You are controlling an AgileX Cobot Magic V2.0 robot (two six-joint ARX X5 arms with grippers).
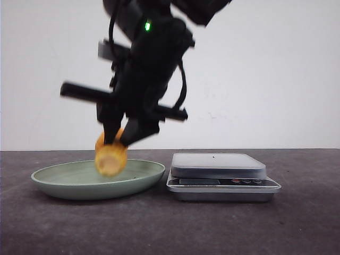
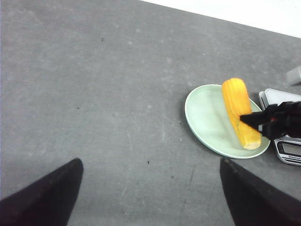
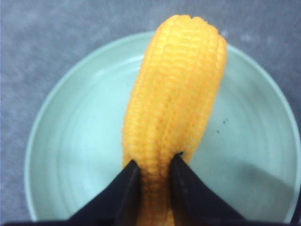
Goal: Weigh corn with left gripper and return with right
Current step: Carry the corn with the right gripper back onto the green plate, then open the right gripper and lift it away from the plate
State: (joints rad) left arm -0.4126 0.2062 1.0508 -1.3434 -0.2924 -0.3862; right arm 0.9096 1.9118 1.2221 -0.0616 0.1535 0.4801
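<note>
The corn is a yellow-orange cob with a paler cut end. My right gripper is shut on it and holds it just above the green plate. In the right wrist view the two black fingers pinch the corn near its middle, over the plate. My left gripper is open and empty over bare table, away from the plate. Its view also shows the corn and the right gripper. The left gripper does not show in the front view.
A silver kitchen scale stands on the dark grey table right of the plate, its platform bare; it also shows in the left wrist view. A white wall stands behind the table.
</note>
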